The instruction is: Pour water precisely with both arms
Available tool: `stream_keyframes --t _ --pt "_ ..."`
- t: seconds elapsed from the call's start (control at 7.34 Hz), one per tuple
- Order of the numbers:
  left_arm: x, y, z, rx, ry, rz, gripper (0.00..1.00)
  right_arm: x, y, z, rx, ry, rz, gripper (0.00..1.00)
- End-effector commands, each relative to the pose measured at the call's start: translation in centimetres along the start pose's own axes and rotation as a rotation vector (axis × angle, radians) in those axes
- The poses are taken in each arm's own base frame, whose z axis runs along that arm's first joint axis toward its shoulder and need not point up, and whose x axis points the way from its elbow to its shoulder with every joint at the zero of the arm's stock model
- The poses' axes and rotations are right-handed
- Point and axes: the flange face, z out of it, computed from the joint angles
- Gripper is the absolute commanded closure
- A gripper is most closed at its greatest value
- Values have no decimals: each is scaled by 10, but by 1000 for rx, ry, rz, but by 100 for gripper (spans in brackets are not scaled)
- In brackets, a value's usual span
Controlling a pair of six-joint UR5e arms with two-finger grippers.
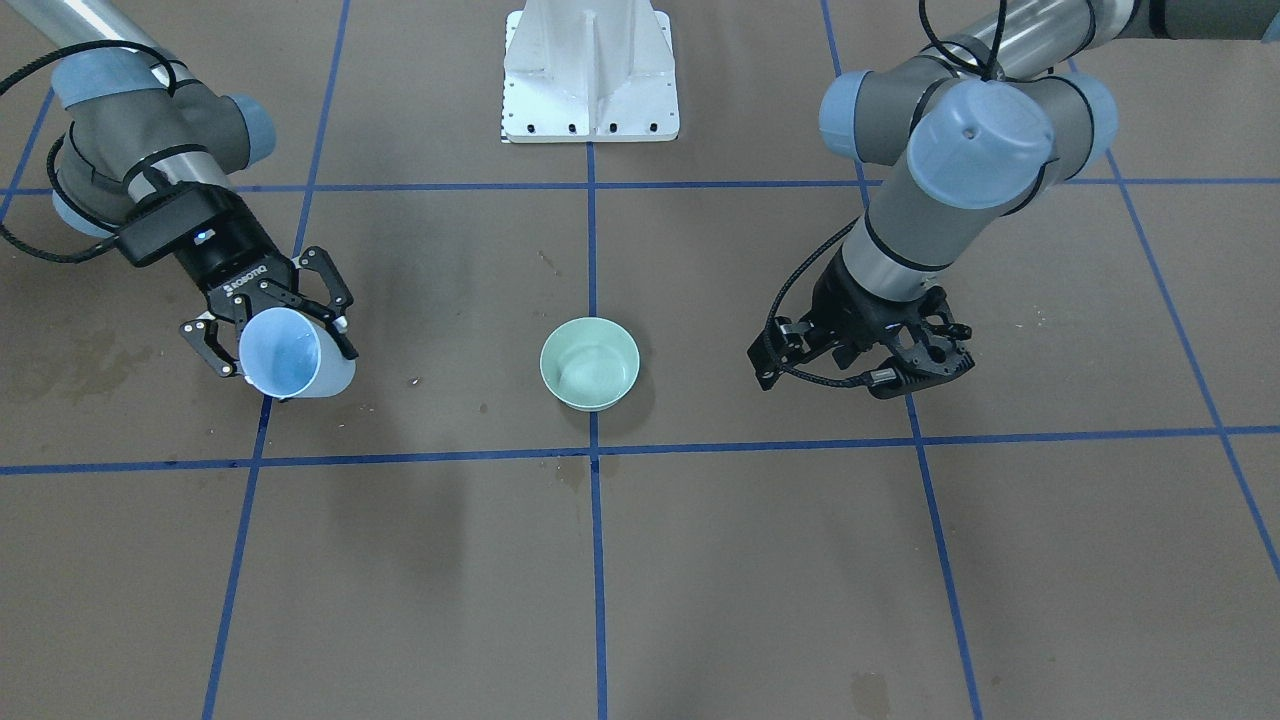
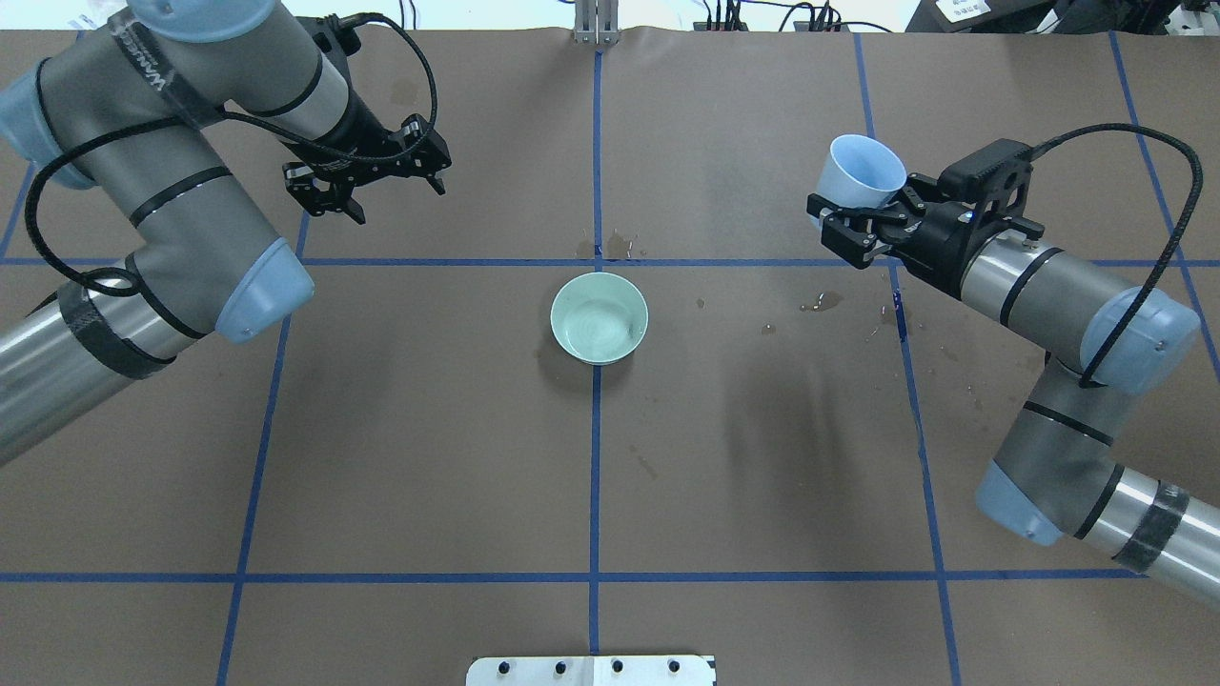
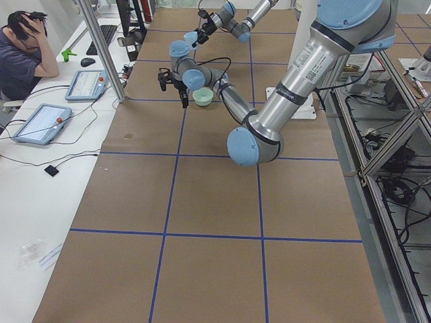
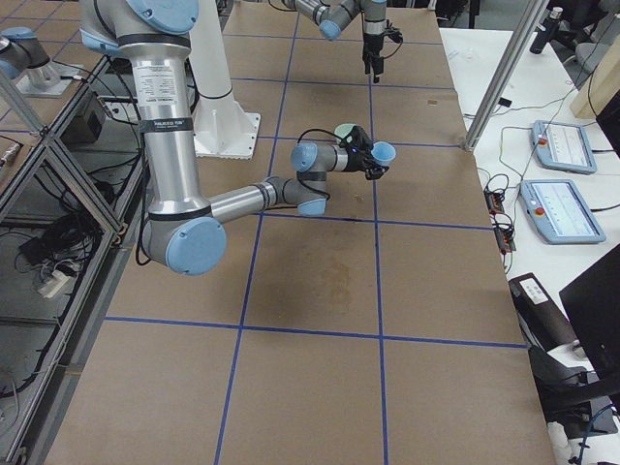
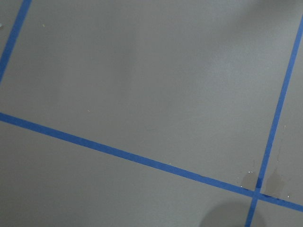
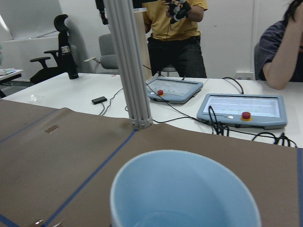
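Now the right gripper (image 1: 278, 342) clamps a tilted light blue cup (image 2: 863, 171), well apart from the green bowl (image 2: 577, 319) on the blue tape line (image 2: 596, 476); water in the cup is too faint to tell. Dark stains (image 2: 820, 303) dot the table (image 2: 429, 429) between them, and the left gripper (image 2: 370, 179) hangs spread, empty.

in the overhead view, a brown table (image 2: 429, 429) crossed by blue tape lines (image 2: 595, 476) is carrying a pale green bowl (image 2: 599, 317) at centre frame, sitting on a vertical line. dark stains (image 2: 620, 246) are showing just above it, and a white pedestal base (image 2: 591, 670) is resting at the bottom edge.
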Motion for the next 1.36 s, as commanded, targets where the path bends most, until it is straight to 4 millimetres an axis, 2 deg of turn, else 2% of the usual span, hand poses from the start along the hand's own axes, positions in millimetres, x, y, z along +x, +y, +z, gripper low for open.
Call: stream_keyframes --t 0.0,0.14,0.41,0.82,0.95,1.09,1.23 --pt "-23 -10 -7 15 -9 33 0 -69 10 24 -35 -131 -97 100" --pt "-33 -12 -10 20 -12 24 0 -96 27 43 -57 -173 -114 100" --pt "-67 -14 -14 26 -28 50 0 -124 47 51 -97 -206 -119 100" --pt "-80 -17 -7 21 -47 65 0 -132 50 65 -199 -144 -193 100" --pt "-82 -17 -6 19 -51 62 0 -140 50 68 -227 -133 -206 100" --pt "-89 -17 -3 16 -58 58 0 -156 46 78 -262 -120 -226 100" --pt "-92 -17 -1 15 -61 56 0 -162 50 81 -291 -111 -244 100"
